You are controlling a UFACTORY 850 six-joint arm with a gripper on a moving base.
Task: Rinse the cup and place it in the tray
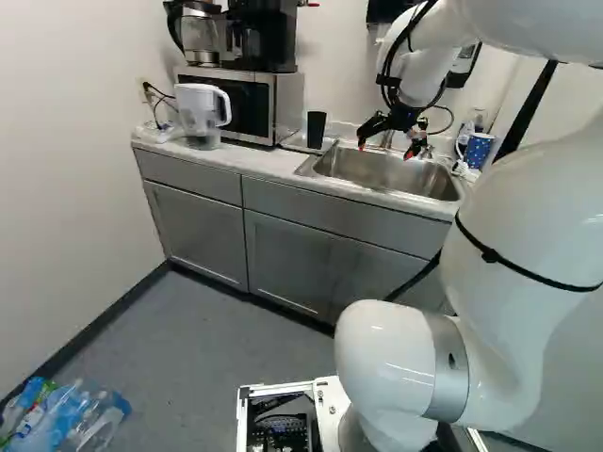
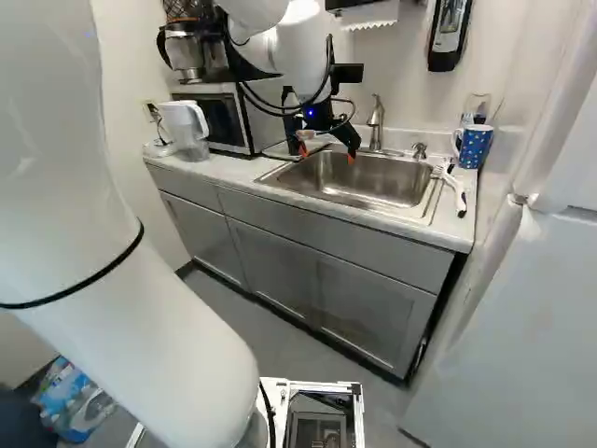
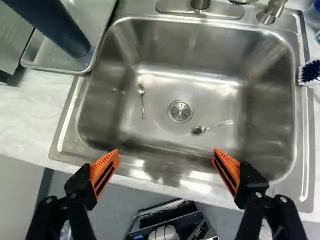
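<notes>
Sink (image 3: 170, 150): held two spoons, one (image 3: 141, 90) on either side of the drain (image 3: 180, 111). My gripper (image 2: 326, 154) hung above the sink, fingers spread wide. Dark cup (image 1: 317, 129) stood upright in the metal tray (image 3: 47, 52), just beside the sink on the pitcher (image 1: 200, 113) side; contents hidden. Blue patterned mug (image 2: 473, 147) sat near the sink's opposite side, inside not visible.

Pitcher (image 1: 197, 111) – coffee mkr (image 1: 264, 38) atop micro (image 1: 286, 108)
</notes>
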